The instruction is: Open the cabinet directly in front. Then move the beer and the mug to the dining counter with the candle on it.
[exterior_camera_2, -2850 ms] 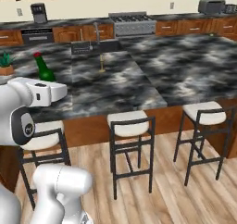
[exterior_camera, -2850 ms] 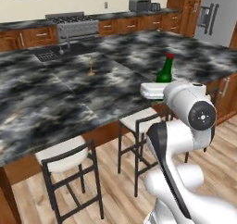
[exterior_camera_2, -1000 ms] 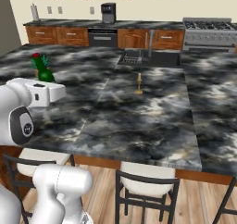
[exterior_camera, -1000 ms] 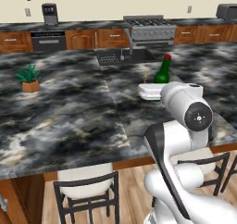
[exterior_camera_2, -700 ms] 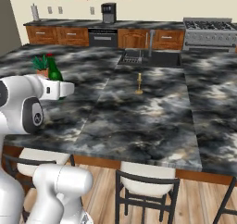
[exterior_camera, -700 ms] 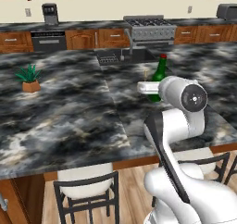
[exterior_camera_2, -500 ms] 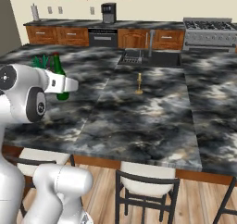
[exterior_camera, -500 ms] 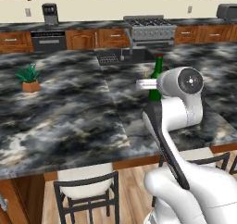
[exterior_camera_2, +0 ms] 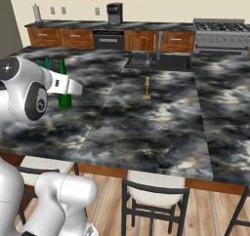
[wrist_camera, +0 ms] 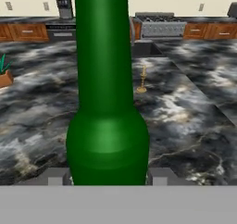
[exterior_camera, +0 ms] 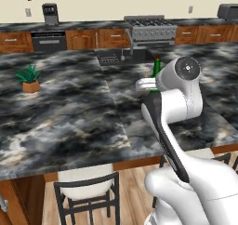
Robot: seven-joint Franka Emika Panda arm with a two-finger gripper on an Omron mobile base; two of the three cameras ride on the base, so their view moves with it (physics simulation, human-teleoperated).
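On your far left in the hand view, the small potted green plant (wrist_camera: 3, 72) sits on the large dark grey-black marble table with white veins (wrist_camera: 185, 121), well in from its edges. Moving right, the dark-green glass beer bottle (wrist_camera: 106, 102) stands upright and close to the camera, pinched at its wide lower body between the two fingers (wrist_camera: 55, 176), one pressed against each side. In the right base view you can see the bottle (exterior_camera_2: 64, 91) held above the marble, over the table's left part. Further right, the thin pale candle in its small tan-brass holder (wrist_camera: 142, 82) stands upright on the table, well apart from the bottle. Behind it the steel range (wrist_camera: 162, 28) sits among the reddish-brown base cabinets.
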